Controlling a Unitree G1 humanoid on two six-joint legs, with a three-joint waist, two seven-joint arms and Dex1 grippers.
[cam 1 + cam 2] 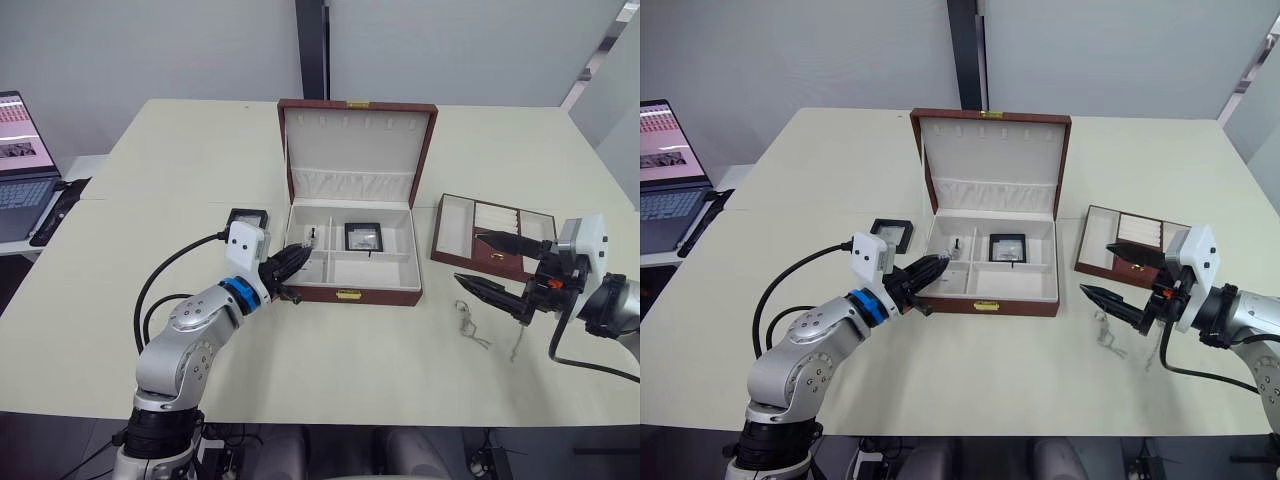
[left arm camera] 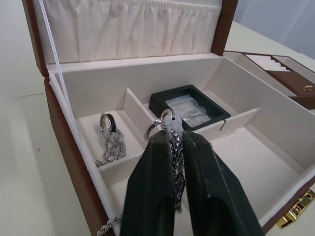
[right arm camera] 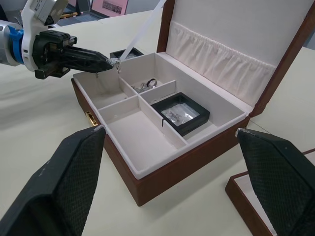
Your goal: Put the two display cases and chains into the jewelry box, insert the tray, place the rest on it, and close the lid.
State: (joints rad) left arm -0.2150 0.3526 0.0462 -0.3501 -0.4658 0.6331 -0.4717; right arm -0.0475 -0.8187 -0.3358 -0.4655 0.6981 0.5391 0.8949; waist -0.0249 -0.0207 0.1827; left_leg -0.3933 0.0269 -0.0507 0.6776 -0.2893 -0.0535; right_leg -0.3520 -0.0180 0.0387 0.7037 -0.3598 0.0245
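Head camera, left eye: jewelry box (image 1: 350, 262) near mid-bench with lid (image 1: 352, 150) raised toward the far edge; one display case (image 1: 362, 237) lying in a rear compartment, a second display case (image 1: 247, 217) on the bench just beside the box's left wall. Left end effector (image 1: 297, 257) reaching over the box's front-left corner, fingers pressed together. Tray (image 1: 492, 236) right of the box, apart from it. Right end effector (image 1: 497, 263) spread wide near the tray's front edge; two chains (image 1: 470, 322) loose on the bench close below it. Left wrist: black fingers (image 2: 152, 187) pinching a thin silver chain (image 2: 173, 147), ring end poking out above the tips, tail hanging limp over the front-left compartment. Another chain with ring (image 2: 110, 140) already pooled in the small left compartment. Likely very light, floppy and slippery, so best pinched near the ring and lowered before release. Right wrist: two fingers (image 3: 64, 182) far apart, nothing between them, aimed at the open box; cased piece (image 3: 180, 112) rigid, flat, probably scratch-prone, better gripped by its black frame edges.
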